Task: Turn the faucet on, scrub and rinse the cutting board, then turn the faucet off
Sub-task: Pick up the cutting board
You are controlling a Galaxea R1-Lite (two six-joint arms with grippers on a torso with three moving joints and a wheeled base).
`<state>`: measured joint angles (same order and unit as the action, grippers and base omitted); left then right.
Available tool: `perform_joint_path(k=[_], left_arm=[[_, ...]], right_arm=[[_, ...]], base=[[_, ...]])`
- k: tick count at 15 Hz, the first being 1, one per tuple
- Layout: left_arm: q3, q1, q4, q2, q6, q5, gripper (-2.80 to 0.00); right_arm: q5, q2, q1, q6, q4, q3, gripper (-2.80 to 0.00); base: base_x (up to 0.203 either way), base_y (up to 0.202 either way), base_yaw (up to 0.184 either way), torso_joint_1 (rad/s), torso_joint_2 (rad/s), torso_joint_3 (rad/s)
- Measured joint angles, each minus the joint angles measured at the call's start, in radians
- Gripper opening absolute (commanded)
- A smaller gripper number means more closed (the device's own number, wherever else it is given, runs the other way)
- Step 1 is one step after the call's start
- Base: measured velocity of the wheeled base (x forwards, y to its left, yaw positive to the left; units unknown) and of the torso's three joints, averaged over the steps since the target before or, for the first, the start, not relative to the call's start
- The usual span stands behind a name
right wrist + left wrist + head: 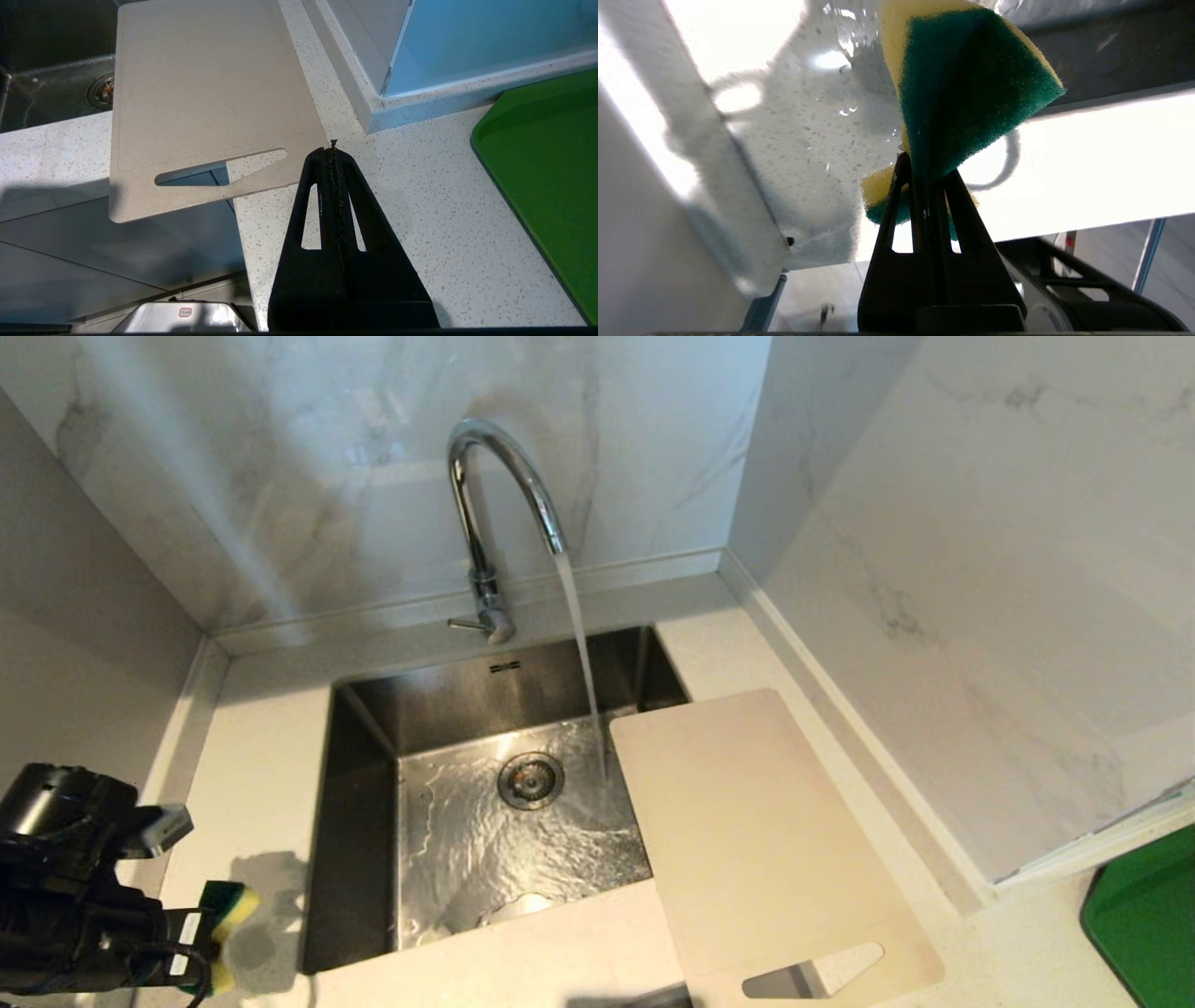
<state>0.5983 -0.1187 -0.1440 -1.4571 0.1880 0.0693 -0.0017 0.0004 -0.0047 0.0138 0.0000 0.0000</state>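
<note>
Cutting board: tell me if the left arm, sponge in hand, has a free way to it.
Probably yes. The left gripper, shut on the sponge, sits left of the sink; only the open basin lies between it and the cutting board, whose top is bare.

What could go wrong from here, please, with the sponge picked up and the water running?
1. The board overhangs the counter's front edge and the sink; scrubbing pressure might tip or slide it off.
2. The left gripper pinches only the middle of the sponge, which could twist or slip out.
3. Water from the faucet falls close beside the board's edge, so it may splash onto the counter.
</note>
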Motion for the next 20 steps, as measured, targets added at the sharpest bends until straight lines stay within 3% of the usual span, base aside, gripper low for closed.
perform_joint_path(k=[9,20], left_arm=[[-0.037,0.084,-0.023,0.365,-0.085,0.001,-2.8],[-0.273,0.13,0.045,0.66,-0.12,-0.009,-2.8]], right_arm=[[0.0,0.0,0.0,0.0,0.0,0.0,-2.8],[0.0,0.0,0.0,0.001,0.0,0.0,-2.8]], base=[[0.0,0.0,0.0,0.0,0.0,0.0],[0.0,0.0,0.0,0.0,0.0,0.0]])
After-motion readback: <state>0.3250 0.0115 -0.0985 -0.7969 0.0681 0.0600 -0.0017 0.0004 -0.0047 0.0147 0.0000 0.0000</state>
